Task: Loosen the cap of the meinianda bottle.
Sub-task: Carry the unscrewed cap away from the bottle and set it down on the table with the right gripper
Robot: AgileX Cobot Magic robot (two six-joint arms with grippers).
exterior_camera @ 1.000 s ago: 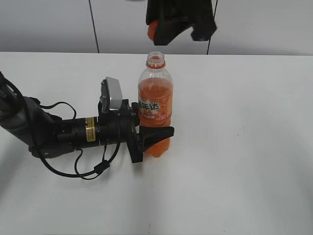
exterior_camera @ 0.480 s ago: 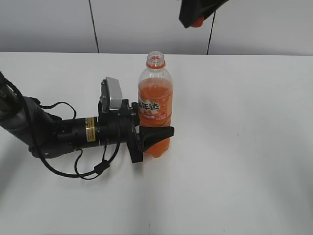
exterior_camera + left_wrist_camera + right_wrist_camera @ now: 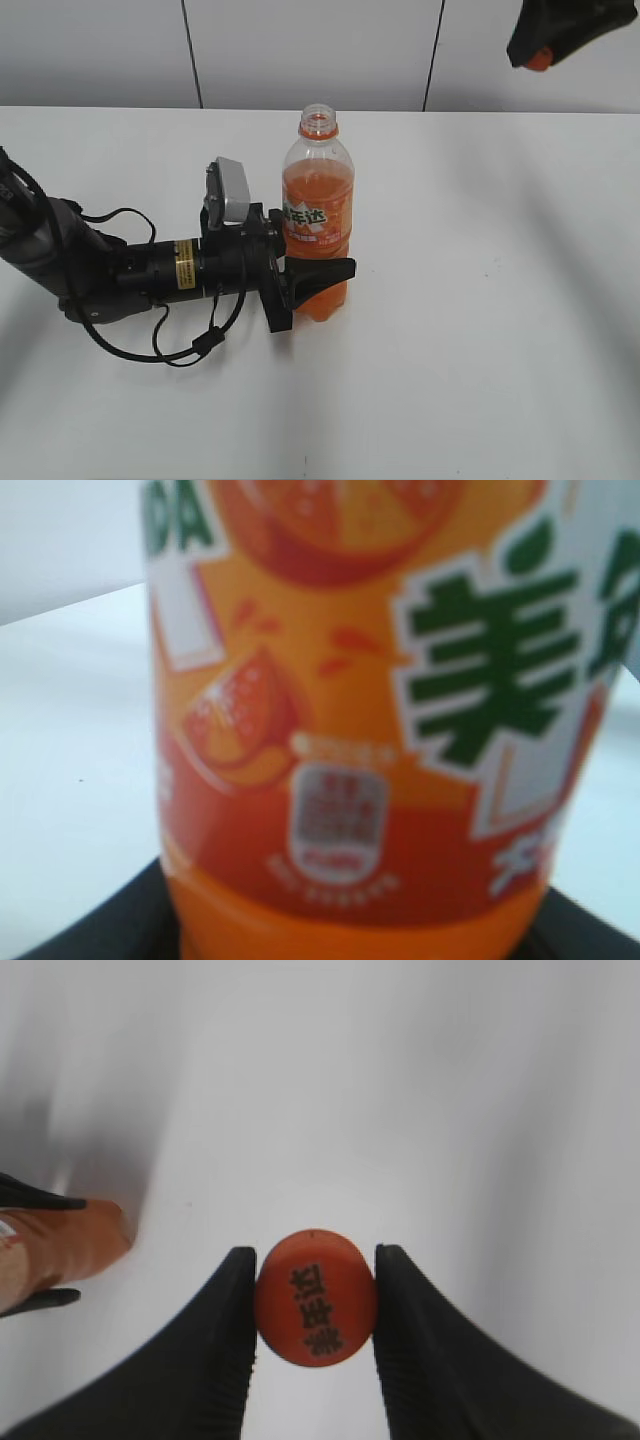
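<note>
The meinianda bottle (image 3: 318, 215) stands upright on the white table, its neck open with only the orange ring on it. My left gripper (image 3: 315, 280) lies low on the table and is shut on the bottle's lower body; the left wrist view is filled by the bottle's label (image 3: 360, 730). My right gripper (image 3: 540, 45) is high at the top right, away from the bottle, shut on the orange cap (image 3: 540, 60). In the right wrist view the cap (image 3: 315, 1297) sits between the two black fingers (image 3: 315, 1305), its printed top facing the camera.
The white table (image 3: 480, 300) stretches to the right and front of the bottle. The left arm's black body and cables (image 3: 130, 275) lie across the table's left side. A grey panelled wall (image 3: 300, 50) stands behind.
My right gripper has carried the cap from just above the bottle's neck to the right, to the top right corner. The bottle and the left gripper have not moved.
</note>
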